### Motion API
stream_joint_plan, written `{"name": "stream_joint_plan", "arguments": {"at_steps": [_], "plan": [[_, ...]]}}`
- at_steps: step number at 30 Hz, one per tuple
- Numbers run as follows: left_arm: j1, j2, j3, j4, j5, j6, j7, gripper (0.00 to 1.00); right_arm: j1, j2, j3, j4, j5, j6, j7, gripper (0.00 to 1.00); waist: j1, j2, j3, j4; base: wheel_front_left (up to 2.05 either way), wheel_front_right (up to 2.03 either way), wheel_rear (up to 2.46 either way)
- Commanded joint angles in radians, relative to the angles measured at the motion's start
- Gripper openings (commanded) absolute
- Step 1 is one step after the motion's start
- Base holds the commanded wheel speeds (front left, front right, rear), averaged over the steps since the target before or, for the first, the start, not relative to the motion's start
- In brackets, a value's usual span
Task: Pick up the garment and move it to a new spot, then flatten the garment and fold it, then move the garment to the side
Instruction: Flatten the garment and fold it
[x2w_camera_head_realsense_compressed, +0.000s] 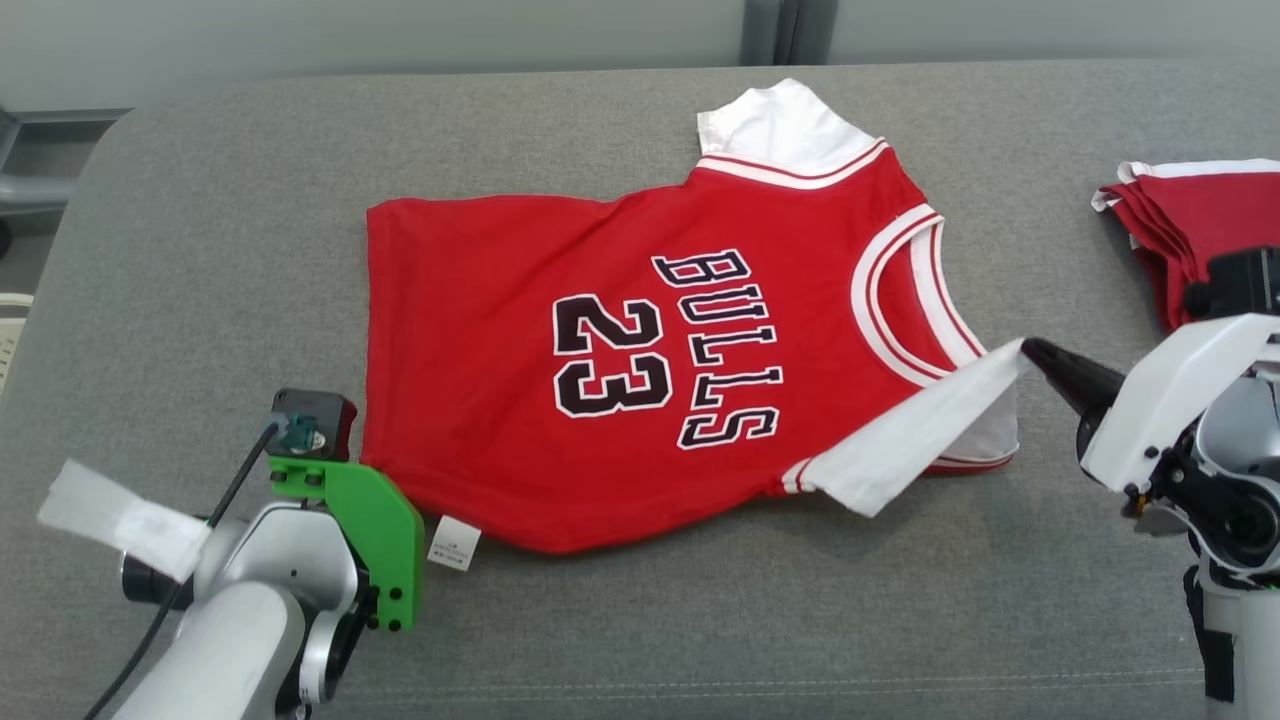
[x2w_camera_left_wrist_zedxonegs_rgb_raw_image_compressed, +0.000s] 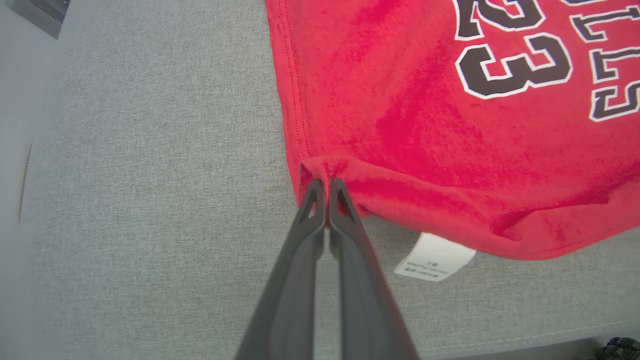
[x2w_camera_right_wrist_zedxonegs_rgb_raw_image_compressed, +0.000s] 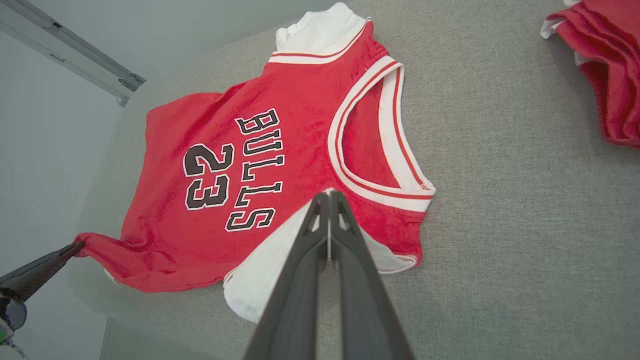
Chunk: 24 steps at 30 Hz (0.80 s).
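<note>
At the lower left of the head view my left forearm (x2w_camera_head_realsense_compressed: 250, 620) is rounded silver-grey, carrying a flat green bracket (x2w_camera_head_realsense_compressed: 380, 540) with black screws (x2w_camera_head_realsense_compressed: 393, 625), a small black camera block (x2w_camera_head_realsense_compressed: 315, 420), a trailing black cable (x2w_camera_head_realsense_compressed: 240, 475) and a scrap of white tape (x2w_camera_head_realsense_compressed: 120, 520). At the lower right an angular white shell (x2w_camera_head_realsense_compressed: 1170, 400) covers my right wrist (x2w_camera_head_realsense_compressed: 1225, 500). My left end effector (x2w_camera_left_wrist_zedxonegs_rgb_raw_image_compressed: 327, 187) and right end effector (x2w_camera_right_wrist_zedxonegs_rgb_raw_image_compressed: 329, 197) each have two long dark tapering fingers (x2w_camera_left_wrist_zedxonegs_rgb_raw_image_compressed: 295, 280) with triangular cut-outs.
</note>
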<state>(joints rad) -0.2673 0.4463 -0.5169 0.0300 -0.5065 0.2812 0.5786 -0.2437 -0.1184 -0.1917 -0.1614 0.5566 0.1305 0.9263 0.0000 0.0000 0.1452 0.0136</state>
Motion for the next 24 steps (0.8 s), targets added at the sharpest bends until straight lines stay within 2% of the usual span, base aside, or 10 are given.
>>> {"name": "stream_joint_plan", "arguments": {"at_steps": [1, 4, 7, 18, 24], "plan": [[-0.060, 0.004, -0.018, 0.016, 0.016, 0.005, 0.069, 0.00, -0.050, -0.009, -0.001, 0.032, -0.010, 0.000, -0.029, 0.00, 0.0000, 0.0000, 0.021, 0.019, 0.00, 0.00, 0.00], [-0.130, 0.010, -0.041, 0.042, 0.041, 0.013, 0.160, 0.00, -0.109, -0.024, 0.009, 0.078, -0.028, 0.000, -0.075, 0.00, 0.0000, 0.0000, 0.040, 0.030, 0.00, 0.00, 0.00], [-0.203, 0.003, -0.068, 0.081, 0.051, -0.006, 0.243, 0.00, -0.174, -0.045, 0.043, 0.136, -0.036, 0.000, -0.144, 0.00, 0.0000, 0.0000, 0.065, 0.042, 0.00, 0.00, 0.00], [-0.367, -0.037, -0.111, 0.202, 0.067, -0.059, 0.306, 0.00, -0.290, -0.119, 0.162, 0.284, -0.064, 0.000, -0.326, 0.00, 0.0000, 0.0000, 0.128, 0.061, 0.00, 0.00, 0.00], [-0.427, -0.059, -0.117, 0.264, 0.074, -0.071, 0.296, 0.00, -0.335, -0.153, 0.213, 0.350, -0.082, 0.000, -0.444, 0.00, 0.0000, 0.0000, 0.147, 0.058, 0.00, 0.00, 0.00]]}}
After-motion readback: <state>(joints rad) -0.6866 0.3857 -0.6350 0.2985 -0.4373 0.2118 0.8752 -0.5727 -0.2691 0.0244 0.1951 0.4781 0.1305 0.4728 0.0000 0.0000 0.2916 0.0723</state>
